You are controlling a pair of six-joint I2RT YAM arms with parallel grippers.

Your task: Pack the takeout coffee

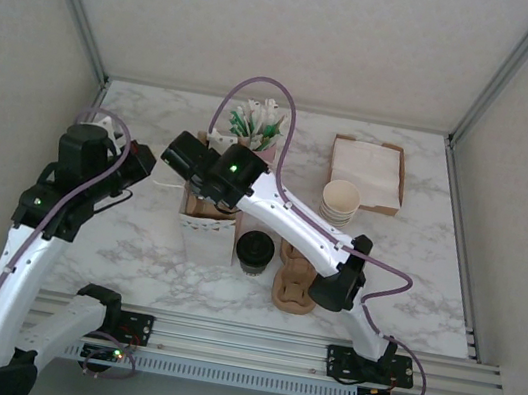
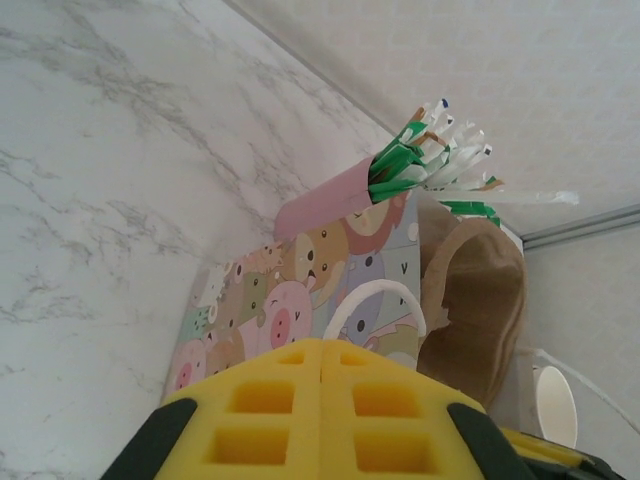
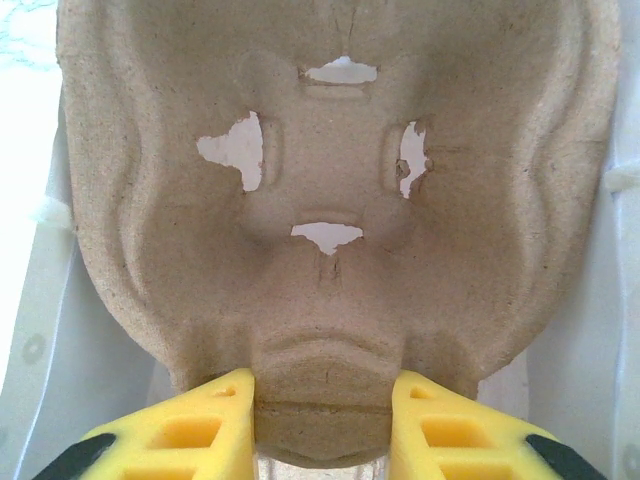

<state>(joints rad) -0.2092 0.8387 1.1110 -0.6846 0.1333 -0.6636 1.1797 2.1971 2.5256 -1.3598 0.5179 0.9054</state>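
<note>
Top camera sits high behind the arm bases, looking down and forward over the whole table (image 1: 412, 283), with walls closing three sides. Left wrist camera is low and rolled sideways, peering past the left gripper (image 2: 320, 352) at the printed bag (image 2: 290, 300) just ahead. Right wrist camera is jammed right up against the cup carrier (image 3: 330, 150), with the right gripper (image 3: 322, 395) at the bottom edge. From above, that bag (image 1: 209, 234) stands mid-table, and the left wrist view catches the carrier (image 2: 480, 300) too.
</note>
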